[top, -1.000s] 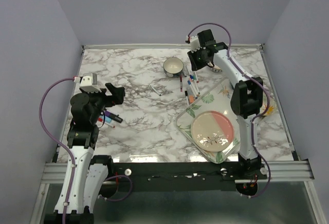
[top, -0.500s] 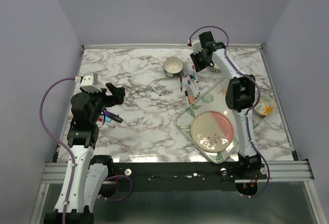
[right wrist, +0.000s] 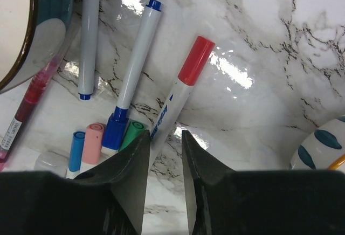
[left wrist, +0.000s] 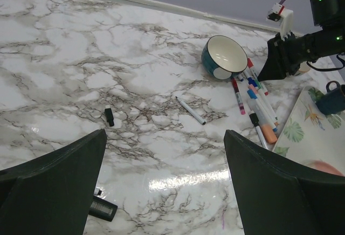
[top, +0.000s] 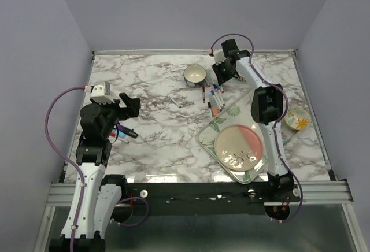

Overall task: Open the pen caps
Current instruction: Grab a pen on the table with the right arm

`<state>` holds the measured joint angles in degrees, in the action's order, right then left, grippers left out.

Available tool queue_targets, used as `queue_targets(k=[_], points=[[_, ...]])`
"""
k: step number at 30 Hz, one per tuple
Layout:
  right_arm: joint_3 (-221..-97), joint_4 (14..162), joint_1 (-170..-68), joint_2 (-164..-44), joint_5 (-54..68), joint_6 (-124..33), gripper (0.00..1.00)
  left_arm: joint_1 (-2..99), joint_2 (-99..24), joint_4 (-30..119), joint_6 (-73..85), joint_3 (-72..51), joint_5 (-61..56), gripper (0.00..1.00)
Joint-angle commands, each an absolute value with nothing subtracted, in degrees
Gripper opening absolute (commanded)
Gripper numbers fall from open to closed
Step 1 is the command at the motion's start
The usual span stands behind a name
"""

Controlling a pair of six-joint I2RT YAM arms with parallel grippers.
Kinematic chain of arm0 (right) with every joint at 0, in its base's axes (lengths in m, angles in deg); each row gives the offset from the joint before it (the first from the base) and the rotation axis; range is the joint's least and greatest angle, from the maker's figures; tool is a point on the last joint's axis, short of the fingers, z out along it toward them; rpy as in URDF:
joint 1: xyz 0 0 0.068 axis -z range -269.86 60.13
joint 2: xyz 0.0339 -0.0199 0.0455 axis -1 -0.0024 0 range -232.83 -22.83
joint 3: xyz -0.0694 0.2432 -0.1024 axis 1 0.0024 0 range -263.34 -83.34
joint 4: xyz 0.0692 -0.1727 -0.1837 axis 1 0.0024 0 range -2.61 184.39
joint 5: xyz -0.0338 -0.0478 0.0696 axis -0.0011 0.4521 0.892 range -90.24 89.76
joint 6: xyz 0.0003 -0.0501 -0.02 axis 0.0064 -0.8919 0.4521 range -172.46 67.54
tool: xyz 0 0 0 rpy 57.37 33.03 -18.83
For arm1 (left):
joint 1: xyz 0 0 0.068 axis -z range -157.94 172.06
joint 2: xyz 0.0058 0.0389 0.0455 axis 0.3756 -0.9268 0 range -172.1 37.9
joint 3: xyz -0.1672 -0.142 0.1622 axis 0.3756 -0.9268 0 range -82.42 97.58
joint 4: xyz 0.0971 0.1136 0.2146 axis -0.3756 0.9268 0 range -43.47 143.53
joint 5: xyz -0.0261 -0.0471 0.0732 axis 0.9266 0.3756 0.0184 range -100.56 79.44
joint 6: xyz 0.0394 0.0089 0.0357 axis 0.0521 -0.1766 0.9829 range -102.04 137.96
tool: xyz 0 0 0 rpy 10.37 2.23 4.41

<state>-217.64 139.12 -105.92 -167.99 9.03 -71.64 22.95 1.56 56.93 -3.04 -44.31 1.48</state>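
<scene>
Several white-barrelled pens lie in a cluster (top: pixel 214 96) beside the dark bowl (top: pixel 195 76). My right gripper (right wrist: pixel 164 132) hangs low over them, open by a narrow gap. A pen with a red cap (right wrist: pixel 195 60) runs slantwise down to the tip of its left finger (right wrist: pixel 135 159); nothing sits between the jaws. Blue (right wrist: pixel 115 130), green (right wrist: pixel 129 132), pink (right wrist: pixel 92 140) and light blue (right wrist: pixel 76 146) caps lie just left of that finger. My left gripper (left wrist: pixel 164 133) hovers wide open above bare marble. A loose black cap (left wrist: pixel 109 115) and a single white pen (left wrist: pixel 190 110) lie ahead of it.
A floral tray (top: pixel 231 113) with a pink plate (top: pixel 238 146) lies at the front right, and a dark mug (left wrist: pixel 330 99) stands on it. A small flowered bowl (top: pixel 297 119) stands right of the tray. A black marker (left wrist: pixel 102 209) lies under the left gripper.
The right arm has brought its gripper down over the pen cluster, and its jaws have parted slightly. The flowered bowl is now uncovered. The left arm has not moved.
</scene>
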Motion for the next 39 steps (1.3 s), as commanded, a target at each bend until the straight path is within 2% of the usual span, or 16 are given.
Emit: queue_targets(k=[1, 10, 22, 27, 28, 29, 31, 39], points=[[-219.7, 140.7, -106.0, -170.7, 9.1, -72.7, 0.38, 23.2, 1.8, 56.8, -2.3, -44.5, 1.1, 0.99], [-220.1, 141.7, -106.0, -171.1, 8.9, -73.6, 0.41, 23.2, 1.9, 56.8, -2.3, -44.5, 1.2, 0.99], [-221.1, 142.2, -106.4, -172.0, 8.3, -74.3, 0.34, 23.2, 1.3, 56.8, -2.3, -44.5, 1.3, 0.99], [-221.7, 142.5, -106.4, -172.3, 7.9, -74.2, 0.22, 23.2, 0.9, 56.8, -2.3, -44.5, 1.4, 0.99], [-221.9, 142.6, -106.5, -172.4, 8.0, -74.3, 0.17, 23.2, 1.0, 56.7, -2.3, -44.5, 1.5, 0.99], [-222.1, 142.6, -106.5, -172.4, 8.0, -74.2, 0.08, 23.2, 0.9, 56.8, -2.3, -44.5, 1.5, 0.99], [-222.0, 142.7, -106.5, -172.4, 7.8, -74.2, 0.01, 23.2, 0.8, 56.8, -2.3, -44.5, 1.6, 0.99], [-220.8, 139.3, -105.5, -169.5, 7.3, -73.0, 0.01, 23.2, 0.4, 56.6, -2.3, -44.5, 2.7, 0.99]])
